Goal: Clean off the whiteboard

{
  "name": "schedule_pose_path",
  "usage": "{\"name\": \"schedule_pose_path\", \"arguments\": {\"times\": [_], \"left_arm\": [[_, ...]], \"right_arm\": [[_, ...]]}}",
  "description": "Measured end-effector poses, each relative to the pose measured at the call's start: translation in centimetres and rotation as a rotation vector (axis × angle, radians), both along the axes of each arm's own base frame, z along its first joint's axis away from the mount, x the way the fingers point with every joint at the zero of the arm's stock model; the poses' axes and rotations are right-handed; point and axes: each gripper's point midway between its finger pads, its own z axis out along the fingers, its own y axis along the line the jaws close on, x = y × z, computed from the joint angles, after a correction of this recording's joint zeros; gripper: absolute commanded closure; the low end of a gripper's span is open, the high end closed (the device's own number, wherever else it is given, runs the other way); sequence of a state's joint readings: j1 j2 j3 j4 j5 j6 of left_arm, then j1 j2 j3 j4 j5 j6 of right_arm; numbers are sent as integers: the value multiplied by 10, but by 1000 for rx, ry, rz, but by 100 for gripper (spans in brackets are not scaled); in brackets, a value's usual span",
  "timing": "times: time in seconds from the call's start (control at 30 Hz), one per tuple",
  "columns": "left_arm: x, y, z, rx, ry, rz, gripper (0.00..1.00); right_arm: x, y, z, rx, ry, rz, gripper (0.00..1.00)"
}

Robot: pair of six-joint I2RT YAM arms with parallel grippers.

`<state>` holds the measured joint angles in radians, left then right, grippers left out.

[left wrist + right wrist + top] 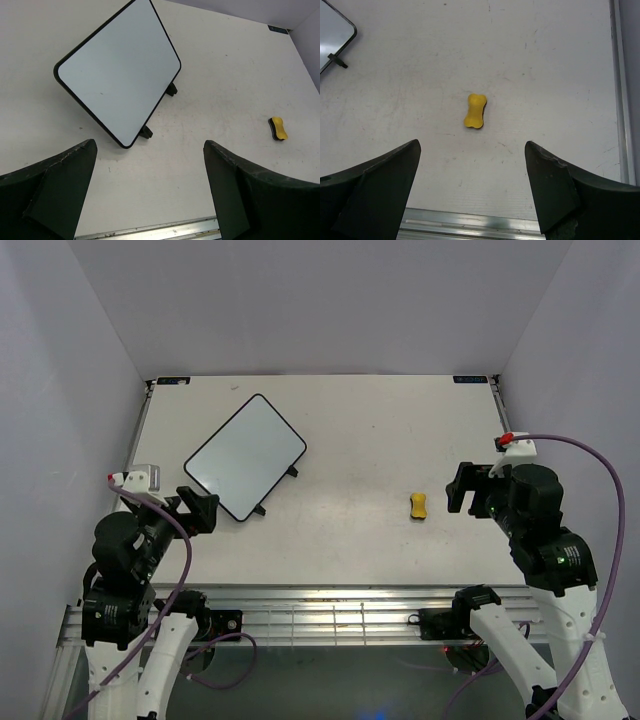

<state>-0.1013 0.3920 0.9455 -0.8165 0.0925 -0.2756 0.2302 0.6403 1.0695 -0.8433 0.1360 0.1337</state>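
Note:
The whiteboard lies at the table's left, turned diagonally, its white face blank inside a thin black frame with small black feet. It also shows in the left wrist view, and its corner shows in the right wrist view. The yellow bone-shaped eraser lies alone on the table right of centre; it shows in the right wrist view and the left wrist view. My left gripper is open and empty just near of the board's near corner. My right gripper is open and empty just right of the eraser.
The table is off-white with a metal rail along its near edge. Grey walls close in the left, right and back sides.

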Motion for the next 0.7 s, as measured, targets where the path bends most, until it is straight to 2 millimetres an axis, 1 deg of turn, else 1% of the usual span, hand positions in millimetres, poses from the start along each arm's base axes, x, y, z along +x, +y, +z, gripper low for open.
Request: {"name": "schedule_pose_path", "arguments": {"times": [0.17,0.23,0.5,0.7], "left_arm": [[-6,-3,-12,-4,56,-16,2],[-7,-3,-14,-6,65,-19,2],[-8,-3,-17,-11,78,-16,2],[-8,0,-15,-8,72,4,2]], "right_arm": [[-6,-1,-8,-4,17,0,10],[-8,-2,-8,-4,18,0,10],[-9,-1,-8,0,16,7,10],[-9,-1,-8,0,18,7,10]]}}
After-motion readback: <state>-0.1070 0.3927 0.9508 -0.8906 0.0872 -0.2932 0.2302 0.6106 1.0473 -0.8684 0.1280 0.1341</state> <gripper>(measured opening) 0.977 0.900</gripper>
